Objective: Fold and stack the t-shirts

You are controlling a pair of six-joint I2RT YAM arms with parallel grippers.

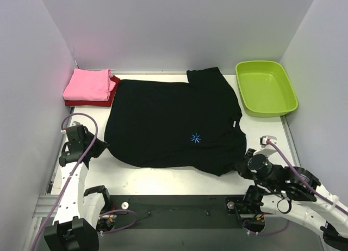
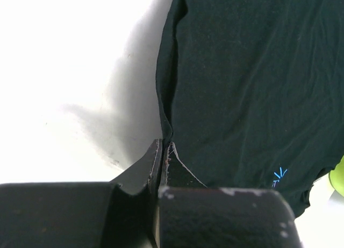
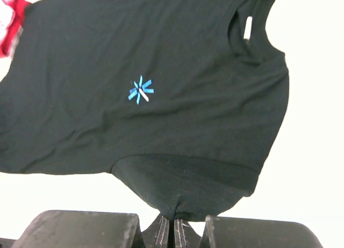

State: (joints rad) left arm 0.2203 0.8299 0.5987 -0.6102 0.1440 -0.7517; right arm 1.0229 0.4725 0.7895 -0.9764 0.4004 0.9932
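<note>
The large black t-shirt (image 1: 174,120) lies spread flat in the middle of the table, its blue starburst (image 1: 195,138) facing up. My left gripper (image 1: 103,148) is shut on the shirt's near left edge; in the left wrist view its jaws (image 2: 164,147) pinch a fold of the black cloth (image 2: 252,86). My right gripper (image 1: 242,164) is shut on the near right sleeve, and the cloth bunches between its jaws (image 3: 174,222). The pink t-shirt (image 1: 87,84) lies folded on top of the folded dark red t-shirt (image 1: 112,95) at the back left.
A lime-green plastic tub (image 1: 266,87) stands at the back right, just beyond the black shirt's collar side. White walls close in the table on the left, back and right. Bare table (image 1: 163,177) shows along the near edge.
</note>
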